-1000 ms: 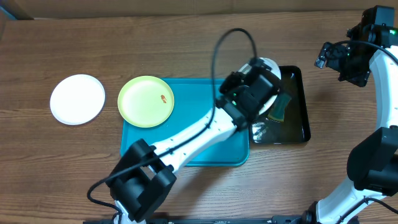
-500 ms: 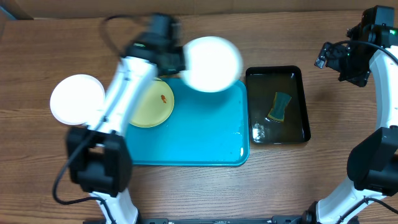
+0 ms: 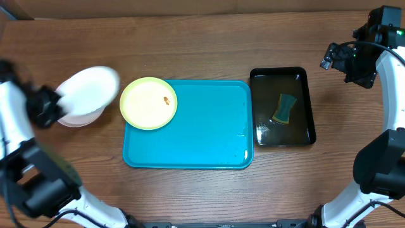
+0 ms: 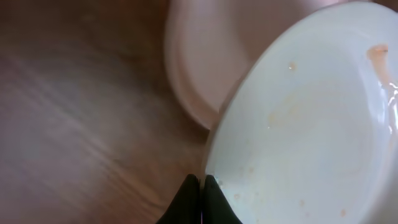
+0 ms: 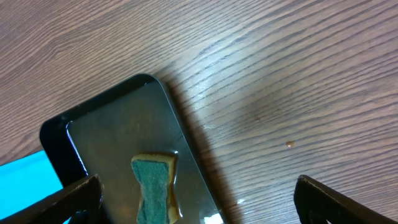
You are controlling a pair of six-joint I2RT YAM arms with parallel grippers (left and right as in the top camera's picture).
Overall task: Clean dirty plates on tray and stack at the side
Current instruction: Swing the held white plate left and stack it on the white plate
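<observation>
White plate (image 3: pixel 92 88) aslant in left fingers (image 4: pixel 184 205)

a brown wood-grain bench (image 3: pixel 209 38) carries a black rectangular tray (image 3: pixel 311 107) toward its right side. the tray is deep, with rounded corners, and holds shallow, murky water. a green-faced sponge (image 3: pixel 285 108) with a yellow edge lies tilted in the water near the middle. a small pale patch of foam (image 3: pixel 264 132) sits by the tray's near left corner. a tiny brown speck (image 5: pixel 290 144) lies on the bare wood, apart from the tray.
</observation>
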